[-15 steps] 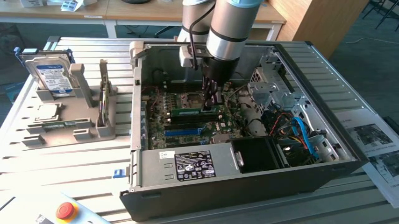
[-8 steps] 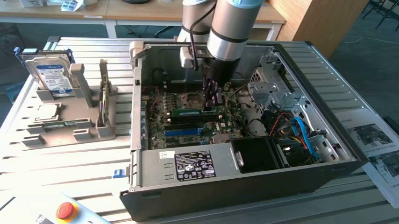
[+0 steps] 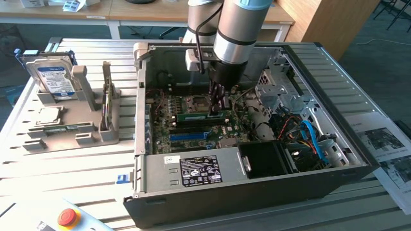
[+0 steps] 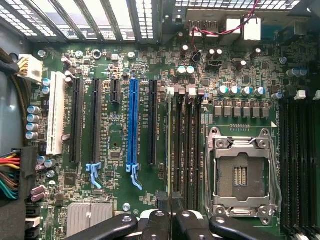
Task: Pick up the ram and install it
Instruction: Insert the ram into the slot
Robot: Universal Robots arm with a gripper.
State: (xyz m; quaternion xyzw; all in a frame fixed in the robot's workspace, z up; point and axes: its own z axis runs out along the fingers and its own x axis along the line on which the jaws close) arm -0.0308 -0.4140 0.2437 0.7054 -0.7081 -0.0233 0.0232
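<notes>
Gripper: We see the gripper (image 3: 218, 105) (image 4: 169, 204) lowered into the open computer case (image 3: 257, 199), its fingers close together and clamped on the ram (image 3: 200, 116) (image 4: 169, 145).
Ram: It lies lengthwise over the black memory slots (image 4: 186, 145), beside the empty processor socket (image 4: 241, 172); we cannot tell whether it is seated.
Room: The case walls rise on all sides; cables crowd the exterior view's right.
Writing: The power supply label (image 3: 200, 171) has print we cannot read.
Holder: On the exterior view's left, a grey holder (image 3: 77, 139) on the tabletop (image 3: 64, 178) keeps a second ram stick (image 3: 107, 94) upright, and a hard drive (image 3: 55, 79) with a blue-white label.
Button: A red button (image 3: 67, 216) sits near the tabletop's edge.
</notes>
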